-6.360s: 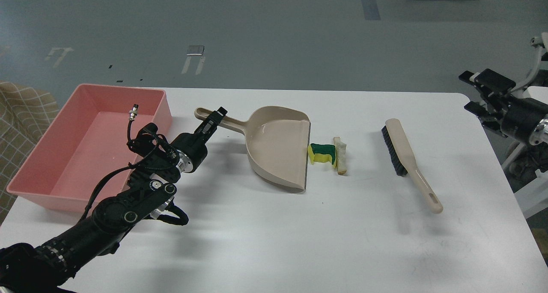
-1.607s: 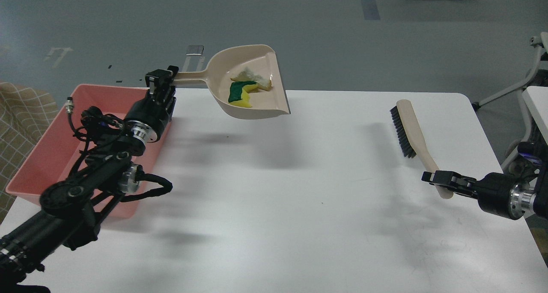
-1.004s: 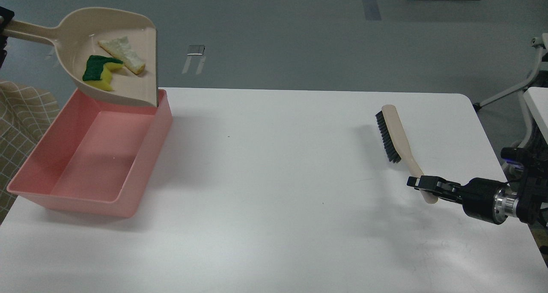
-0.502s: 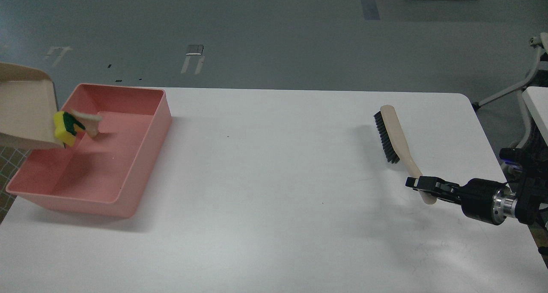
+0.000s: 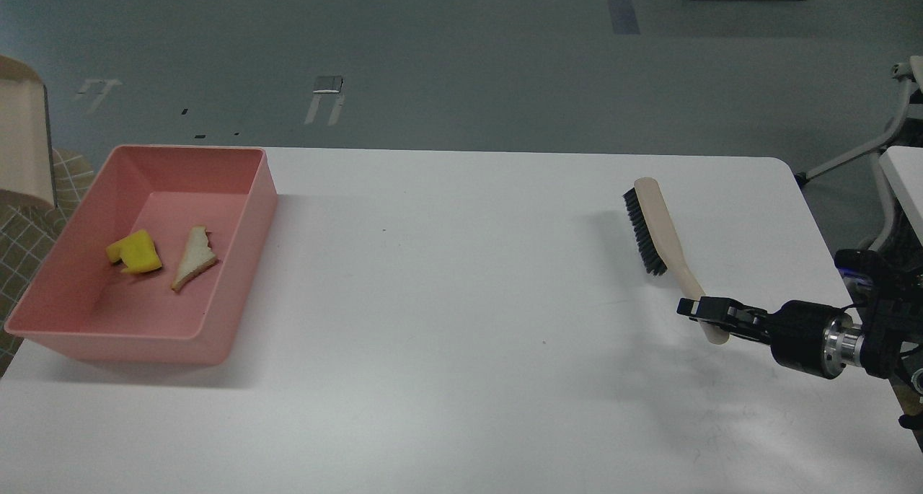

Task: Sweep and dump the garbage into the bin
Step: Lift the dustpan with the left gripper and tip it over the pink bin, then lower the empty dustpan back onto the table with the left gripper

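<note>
The pink bin (image 5: pixel 238 292) stands at the table's left. Inside it lie the yellow sponge piece (image 5: pixel 135 253) and the whitish bread strip (image 5: pixel 193 257), side by side on the floor of the bin. The beige dustpan (image 5: pixel 25 137) shows only partly at the left edge, held up above and left of the bin; no scraps show on it. My left gripper is out of view. My right gripper (image 5: pixel 703 314) is at the right, shut on the handle end of the beige brush (image 5: pixel 660 223), whose black bristles face left.
The white table (image 5: pixel 461 350) spans the view. A checked cloth (image 5: pixel 29 223) lies left of the bin. Another white table edge (image 5: pixel 905 169) and a stand are at the far right.
The dustpan tipped over the bin and the two scraps slid off it into the bin. The dustpan then rose back at the left edge. The brush drifted slightly left.
</note>
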